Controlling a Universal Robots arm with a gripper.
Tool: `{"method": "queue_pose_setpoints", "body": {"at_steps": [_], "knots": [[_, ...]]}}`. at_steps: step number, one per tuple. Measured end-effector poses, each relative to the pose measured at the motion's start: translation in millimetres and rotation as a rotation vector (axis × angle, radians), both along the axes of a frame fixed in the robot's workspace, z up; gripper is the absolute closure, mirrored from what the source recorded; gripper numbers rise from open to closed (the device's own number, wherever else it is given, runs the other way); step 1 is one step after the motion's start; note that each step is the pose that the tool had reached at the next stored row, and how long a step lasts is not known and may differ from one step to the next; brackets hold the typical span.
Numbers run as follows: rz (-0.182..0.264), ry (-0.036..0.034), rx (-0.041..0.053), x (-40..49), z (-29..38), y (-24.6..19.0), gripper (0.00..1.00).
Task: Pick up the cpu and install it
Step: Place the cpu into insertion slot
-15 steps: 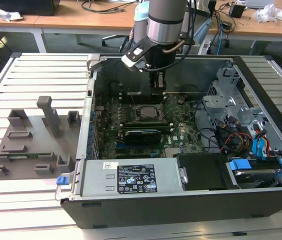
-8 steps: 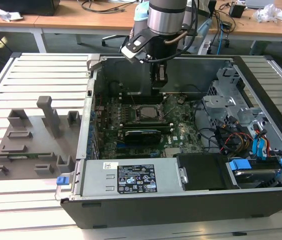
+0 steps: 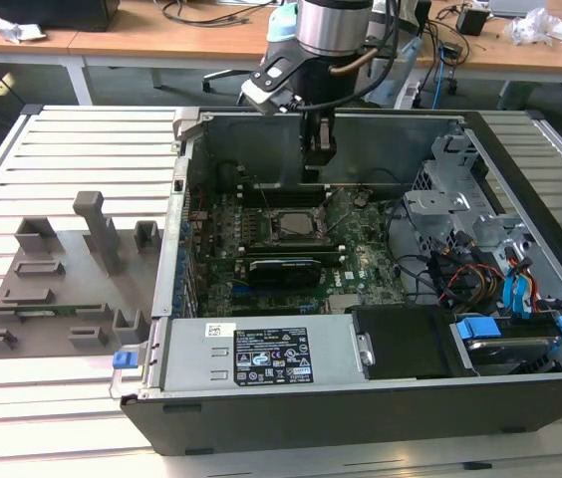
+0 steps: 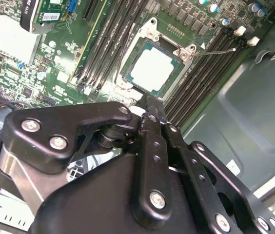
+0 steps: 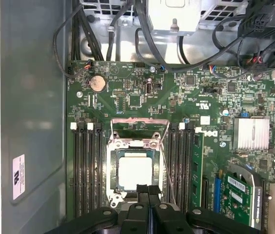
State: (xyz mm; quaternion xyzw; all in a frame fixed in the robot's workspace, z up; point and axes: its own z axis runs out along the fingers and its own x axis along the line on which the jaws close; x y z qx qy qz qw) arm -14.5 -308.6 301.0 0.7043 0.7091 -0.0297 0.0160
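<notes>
Our robot's black metal gripper hangs inside the open black computer case. It is up in the air over the big green motherboard. Its two fingers are pressed tight together. We see nothing between them, so the gripper holds nothing.

The small flat square cpu with a pale silver top lies flat in its socket in the middle of the motherboard. A shiny silver metal frame goes around it. In the first wrist view the closed tips show just at the edge of the cpu. In the exterior view the gripper is at about 12 o'clock from the cpu. There it looks to be above the cpu and not touching it.

Long black memory slots run along both sides of the cpu. A thin silver wire lever sticks out beside the socket. A small round silver battery sits on the motherboard, well apart from the cpu. A ridged silver cooling block sits on the motherboard too.

In the exterior view a grey metal box with a white label lies at 6 o'clock from the cpu. Blue and orange cables bunch up at 3 o'clock. At 9 o'clock, outside the case, we see grey plastic holder blocks standing on the white slatted table. Far off at 12 o'clock there is a long wooden desk
</notes>
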Motion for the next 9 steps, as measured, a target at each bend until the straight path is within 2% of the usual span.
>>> {"method": "queue_pose_setpoints", "body": {"at_steps": [9], "knots": [[0.0, 0.0, -0.0063, 0.0, 17.5, 0.0, 0.89]]}}
